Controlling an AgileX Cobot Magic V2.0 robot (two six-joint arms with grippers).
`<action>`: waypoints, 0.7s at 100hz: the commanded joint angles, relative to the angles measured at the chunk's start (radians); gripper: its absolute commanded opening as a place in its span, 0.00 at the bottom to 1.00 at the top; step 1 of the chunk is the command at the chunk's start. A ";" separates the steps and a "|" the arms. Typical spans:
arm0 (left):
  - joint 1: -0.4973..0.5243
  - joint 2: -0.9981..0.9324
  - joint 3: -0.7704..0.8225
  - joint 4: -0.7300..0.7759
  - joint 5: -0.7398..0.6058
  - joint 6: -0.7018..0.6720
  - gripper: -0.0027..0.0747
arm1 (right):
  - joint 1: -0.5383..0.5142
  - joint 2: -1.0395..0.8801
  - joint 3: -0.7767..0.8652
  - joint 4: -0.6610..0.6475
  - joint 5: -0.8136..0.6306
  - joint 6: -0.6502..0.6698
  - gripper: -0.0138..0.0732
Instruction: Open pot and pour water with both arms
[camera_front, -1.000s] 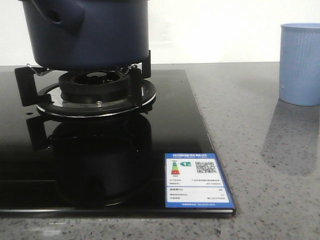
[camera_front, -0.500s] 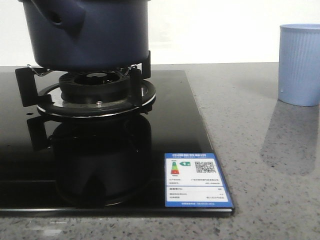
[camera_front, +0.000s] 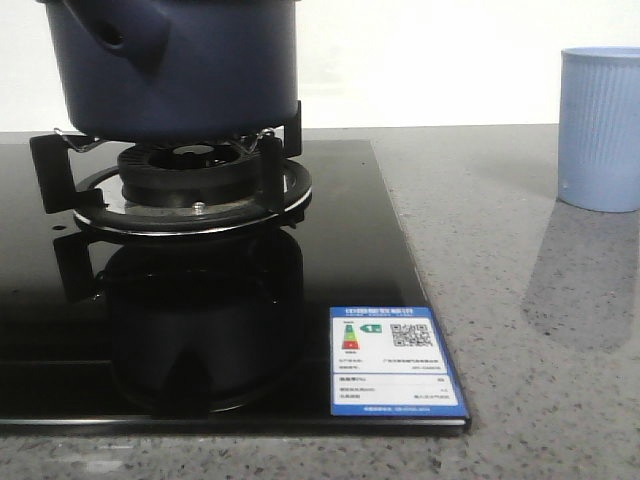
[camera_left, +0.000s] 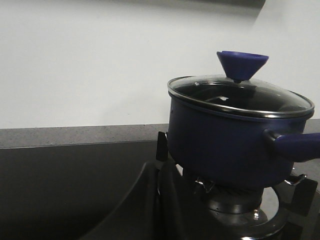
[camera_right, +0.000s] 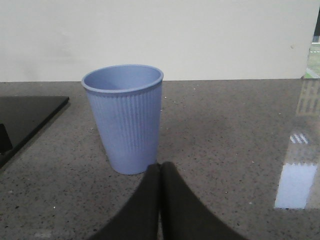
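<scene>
On the burner: pot (camera_left: 227, 145), lid on | left tool (camera_left: 159, 210) pressed together | right tool (camera_right: 160, 200) pressed together

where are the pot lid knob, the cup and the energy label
lid knob (camera_left: 242, 64): left wrist view, on the side of the blue cone atop the glass lid
cup (camera_right: 128, 125): right wrist view, on its ribbed wall
energy label (camera_front: 394, 362): front view, on the sticker's middle, at the stove's near right corner
</scene>
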 joint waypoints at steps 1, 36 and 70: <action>0.002 0.007 -0.028 -0.004 -0.077 -0.002 0.01 | 0.002 0.006 -0.027 -0.012 -0.053 0.000 0.07; 0.002 0.007 -0.028 -0.004 -0.077 -0.002 0.01 | 0.002 0.006 -0.027 -0.012 -0.053 0.000 0.07; 0.007 -0.014 -0.022 0.001 -0.073 -0.002 0.01 | 0.002 0.006 -0.027 -0.012 -0.053 0.000 0.07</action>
